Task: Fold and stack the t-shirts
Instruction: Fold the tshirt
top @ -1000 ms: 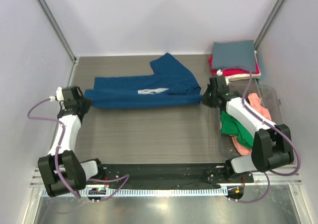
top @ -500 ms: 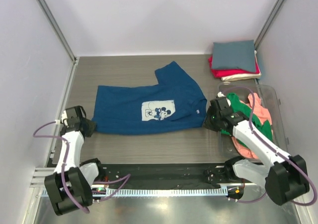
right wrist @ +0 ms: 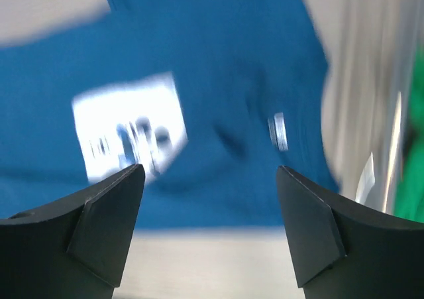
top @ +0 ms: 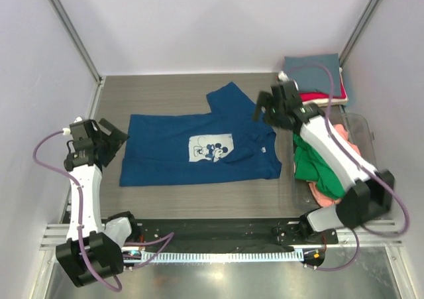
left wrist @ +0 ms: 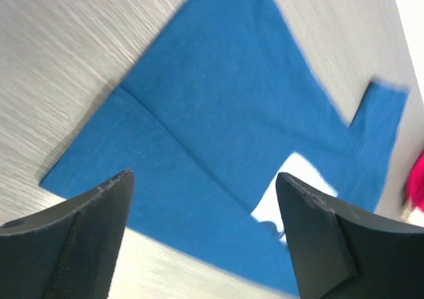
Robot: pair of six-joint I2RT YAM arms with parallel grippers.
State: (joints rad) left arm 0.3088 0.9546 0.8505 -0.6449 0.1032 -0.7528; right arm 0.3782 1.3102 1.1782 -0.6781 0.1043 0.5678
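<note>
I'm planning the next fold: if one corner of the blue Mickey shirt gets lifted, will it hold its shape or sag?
Likely sag: the blue shirt lies flat and thin, with a soft crease. Probably light, being so thin. It may slide when pushed, since the table looks smooth.

Tee [top: 199, 150]: soft, matt navy cloth, lightly creased. Its print [top: 212, 147] is a flat, pale, smooth patch. Tabletop [top: 165, 93]: grey and matt, with a fine brushed grain. Bin [top: 368, 132] at the tabletop's right edge: clear, glossy plastic. Left gripper [left wrist: 204, 176]: pads [left wrist: 318, 239] are matt black and finely grained. Rail [top: 218, 254] at the near edge: bare metal.
</note>
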